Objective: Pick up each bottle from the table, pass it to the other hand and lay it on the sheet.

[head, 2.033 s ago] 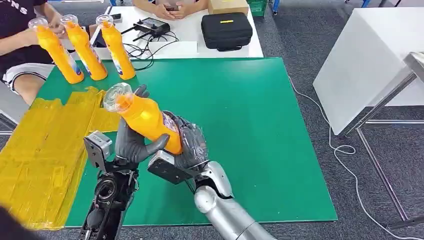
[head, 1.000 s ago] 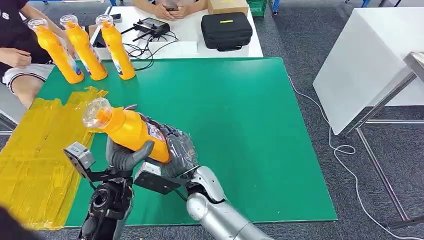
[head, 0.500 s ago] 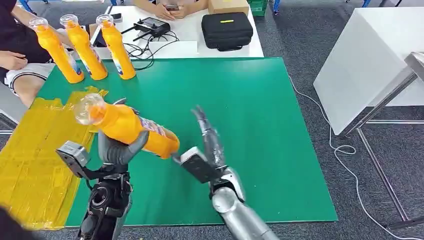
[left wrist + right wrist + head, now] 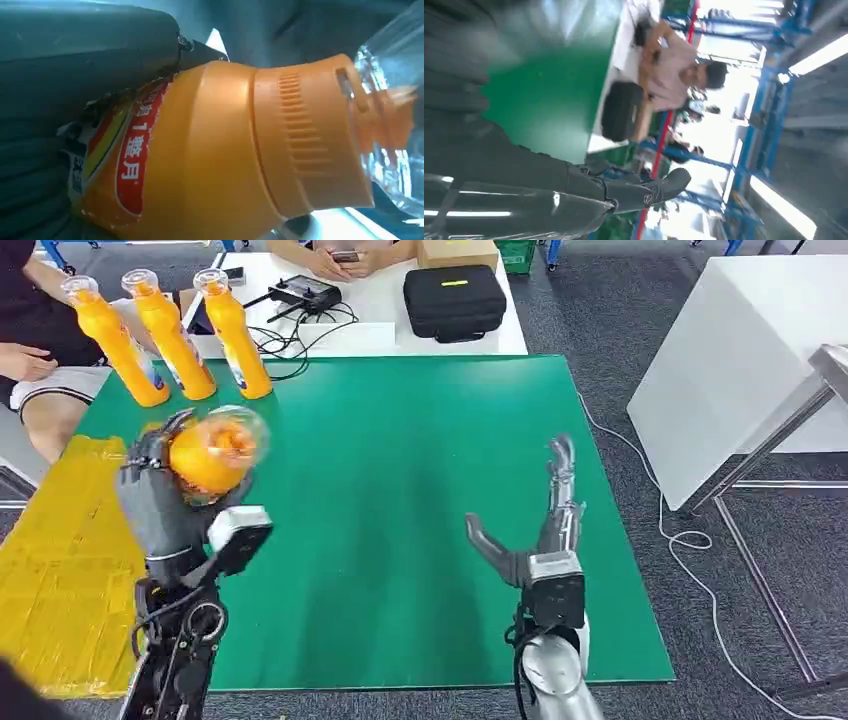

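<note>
My left hand [image 4: 160,502] grips an orange bottle [image 4: 208,452] above the left part of the green table [image 4: 400,460], its clear cap pointing toward the camera. Up close in the left wrist view, the bottle [image 4: 210,150] shows a red label and a clear cap, with my dark fingers [image 4: 75,55] wrapped round its body. My right hand [image 4: 540,525] stands over the table's right half, fingers spread and holding nothing; it appears dark and stretched in the right wrist view [image 4: 524,185]. Three more orange bottles [image 4: 170,335] stand upright at the far left corner. The yellow sheet [image 4: 60,560] lies at the left.
A person sits at the far left beside the bottles, one hand [image 4: 25,362] near them. Behind the green table a white table [image 4: 380,310] holds a black case [image 4: 453,302], cables and a cardboard box. Another white table [image 4: 740,360] stands at the right.
My right hand let go of the bottle and swung away to the right with fingers spread. My left hand alone now holds the bottle and has turned it so its cap faces the camera.
</note>
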`<state>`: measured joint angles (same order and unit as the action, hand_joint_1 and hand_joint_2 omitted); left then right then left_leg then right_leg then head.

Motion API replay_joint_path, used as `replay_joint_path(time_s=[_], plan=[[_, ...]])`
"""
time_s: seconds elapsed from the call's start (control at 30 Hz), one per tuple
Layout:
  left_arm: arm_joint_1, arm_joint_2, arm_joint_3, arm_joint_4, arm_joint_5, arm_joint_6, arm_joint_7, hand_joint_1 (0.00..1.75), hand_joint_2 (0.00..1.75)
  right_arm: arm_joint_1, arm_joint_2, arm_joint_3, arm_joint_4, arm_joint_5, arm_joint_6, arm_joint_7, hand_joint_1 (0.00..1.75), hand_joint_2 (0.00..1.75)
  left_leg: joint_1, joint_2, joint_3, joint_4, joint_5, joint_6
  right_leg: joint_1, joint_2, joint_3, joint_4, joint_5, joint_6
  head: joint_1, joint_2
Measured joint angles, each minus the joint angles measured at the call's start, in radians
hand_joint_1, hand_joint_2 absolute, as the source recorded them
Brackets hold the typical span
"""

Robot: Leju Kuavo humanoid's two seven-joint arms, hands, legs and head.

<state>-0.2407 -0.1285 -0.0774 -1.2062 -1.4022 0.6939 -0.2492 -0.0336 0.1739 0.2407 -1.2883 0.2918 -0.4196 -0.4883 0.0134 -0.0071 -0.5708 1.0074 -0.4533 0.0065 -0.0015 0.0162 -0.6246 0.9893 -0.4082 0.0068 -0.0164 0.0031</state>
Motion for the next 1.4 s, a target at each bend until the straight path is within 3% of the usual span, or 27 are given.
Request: replay_joint_path(time_s=[0.07,0.13,0.17,0.3,0.4,0.57,0.87,1.27,1.4], plan=[[-0.065,0.054,-0.041,0.064,-0.269,0.003,0.186,1.75,1.75,0.004,-0.008,-0.005,-0.03,-0.002,0.002,0.0,0.0,1.75,0.0,0.001,0.001,0.0,0.001,0.0,0.0,0.0,-0.001,0.0,0.0,0.0,0.002,0.0],[-0.18,0.121,-0.164,0.216,-0.252,-0.009,0.384,1.75,1.75,-0.002,-0.017,-0.007,-0.046,-0.022,0.017,-0.008,0.0,1.75,0.0,0.001,0.001,0.0,0.002,-0.001,0.0,0.0,0.001,0.0,0.001,0.0,0.0,0.0],[-0.241,0.157,-0.224,0.302,-0.227,-0.034,0.404,1.75,1.75,-0.008,-0.022,-0.008,-0.049,-0.03,0.022,-0.015,0.0,1.75,0.0,0.0,0.001,0.0,0.002,0.0,0.0,0.0,0.002,0.0,0.001,0.0,0.0,0.0],[-0.346,0.232,-0.345,0.524,-0.176,-0.075,0.337,1.75,1.75,-0.015,-0.032,-0.006,-0.06,-0.037,0.028,-0.024,0.0,1.75,0.0,0.006,0.002,0.0,0.003,-0.001,0.0,0.006,0.0,0.001,0.004,-0.002,0.0,0.0],[-0.387,0.264,-0.382,0.62,-0.168,-0.077,0.329,1.75,1.75,-0.014,-0.039,-0.006,-0.066,-0.04,0.029,-0.027,0.0,1.75,0.0,0.008,0.002,0.0,0.003,-0.001,0.0,0.008,-0.001,0.001,0.004,-0.002,0.0,0.0],[-0.426,0.324,-0.4,0.737,-0.144,-0.199,0.294,1.75,1.75,-0.008,-0.048,0.004,-0.091,-0.038,0.027,-0.034,0.0,1.75,0.001,0.005,-0.001,0.0,0.003,-0.002,0.0,0.007,-0.003,0.001,0.003,-0.002,0.0,0.0],[-0.437,0.478,-0.297,0.864,-0.093,-0.346,0.284,1.75,1.75,0.034,-0.056,0.005,-0.169,-0.038,0.063,-0.035,0.0,1.75,0.001,0.007,-0.001,0.0,0.002,-0.002,0.001,0.009,-0.004,0.001,0.003,-0.003,0.0,0.0],[-0.431,0.524,-0.187,0.914,0.004,-0.484,0.372,1.75,1.75,0.032,-0.055,0.005,-0.175,-0.024,0.082,-0.032,0.0,1.75,0.001,0.004,-0.002,0.0,0.003,-0.002,0.0,0.007,-0.004,0.001,0.003,-0.002,0.0,0.0],[-0.401,0.528,-0.105,0.922,0.081,-0.492,0.301,1.75,1.75,0.031,-0.055,0.008,-0.174,-0.019,0.089,-0.028,0.0,1.75,0.001,0.004,-0.002,0.0,0.002,-0.002,0.001,0.007,-0.004,0.001,0.003,-0.003,0.0,0.0]])
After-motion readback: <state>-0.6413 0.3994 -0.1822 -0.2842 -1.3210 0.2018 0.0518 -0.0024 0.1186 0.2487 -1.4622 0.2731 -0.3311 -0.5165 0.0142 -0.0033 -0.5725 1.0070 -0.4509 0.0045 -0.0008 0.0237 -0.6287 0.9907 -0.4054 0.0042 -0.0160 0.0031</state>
